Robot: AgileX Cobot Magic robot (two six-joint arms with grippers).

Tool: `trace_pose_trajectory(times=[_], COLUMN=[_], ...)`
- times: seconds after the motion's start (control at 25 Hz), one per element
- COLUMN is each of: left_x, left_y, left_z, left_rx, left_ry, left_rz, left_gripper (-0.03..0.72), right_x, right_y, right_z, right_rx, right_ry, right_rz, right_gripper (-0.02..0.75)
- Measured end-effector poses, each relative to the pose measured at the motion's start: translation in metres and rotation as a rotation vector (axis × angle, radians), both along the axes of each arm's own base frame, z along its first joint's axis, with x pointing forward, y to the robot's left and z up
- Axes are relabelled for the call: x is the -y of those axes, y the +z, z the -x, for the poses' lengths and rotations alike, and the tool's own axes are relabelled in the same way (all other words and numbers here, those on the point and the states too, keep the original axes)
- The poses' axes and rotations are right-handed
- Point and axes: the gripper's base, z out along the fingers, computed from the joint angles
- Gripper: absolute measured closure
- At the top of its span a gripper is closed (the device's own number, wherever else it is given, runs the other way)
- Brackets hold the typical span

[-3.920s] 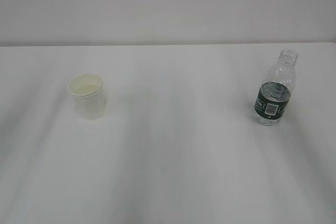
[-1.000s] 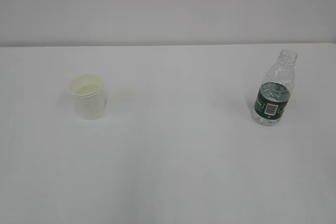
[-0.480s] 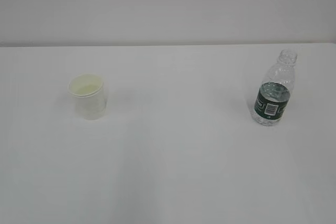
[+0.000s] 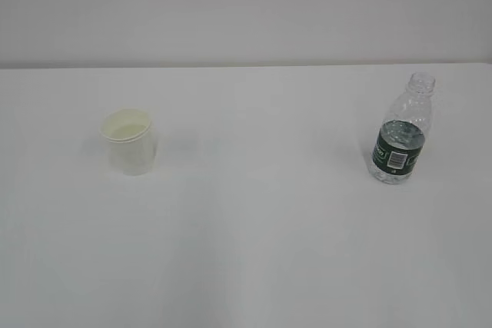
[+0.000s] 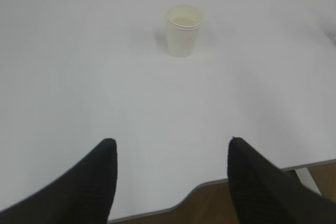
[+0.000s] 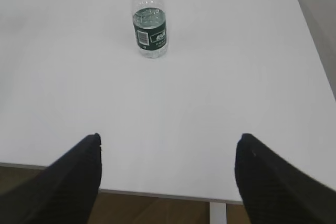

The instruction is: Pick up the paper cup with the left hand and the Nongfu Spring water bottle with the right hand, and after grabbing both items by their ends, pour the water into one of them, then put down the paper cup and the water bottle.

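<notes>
The Nongfu Spring water bottle (image 4: 400, 137) carries a dark green label band with a white barcode patch facing the exterior camera; the right wrist view also shows the white patch and some pale lettering on the band, too small to read. No brand name can be made out in any view. The paper cup (image 4: 129, 140) is plain, with no print on it.

The left hand (image 5: 170, 148) shows only in its own wrist view, as two black fingertips (image 5: 102, 166) at the bottom of the picture, spread wide with nothing between them. They hang over the near edge of the white worktop (image 4: 254, 213) and touch nothing; the cup (image 5: 184, 30) stands upright well beyond them, toward the far side. The right hand (image 6: 168, 145) is likewise released, its two black fingertips (image 6: 84, 169) wide apart and empty above the near edge of the worktop, with the bottle (image 6: 149, 17) upright and well ahead, slightly left of centre.

In the exterior view neither hand appears: only the cup on the left and the bottle on the right, far apart, both standing on the worktop. That view shows the bottle uncapped, with the water (image 4: 401, 134) reaching about the top of the label. The wrist views add the worktop's near edge, brown floor below it, and a pale leg under it.
</notes>
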Motion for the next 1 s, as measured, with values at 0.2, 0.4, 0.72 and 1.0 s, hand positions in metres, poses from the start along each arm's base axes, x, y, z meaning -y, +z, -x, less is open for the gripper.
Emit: trace_pose_trajectory(times=[0.2, 0.4, 0.72, 1.0], left_x=[0.001, -0.001, -0.006, -0.006], left_y=[-0.010, -0.014, -0.017, -0.018], left_z=[-0.006, -0.008, -0.011, -0.013], left_rx=[-0.035, -0.038, -0.030, -0.023], left_ry=[0.000, 0.018, 0.059, 0.059], left_rz=[-0.005, -0.027, -0.080, -0.079], left_gripper=[0.218, 0.219, 0.226, 0.229], right_x=[-0.001, -0.001, 0.000, 0.000], right_y=[-0.017, -0.021, -0.023, -0.024], right_z=[-0.008, -0.013, -0.020, -0.022], right_rx=[-0.067, -0.058, -0.008, 0.004], right_ry=[-0.001, -0.004, -0.013, -0.012], right_rz=[0.012, 0.019, 0.039, 0.039], right_gripper=[0.147, 0.147, 0.147, 0.148])
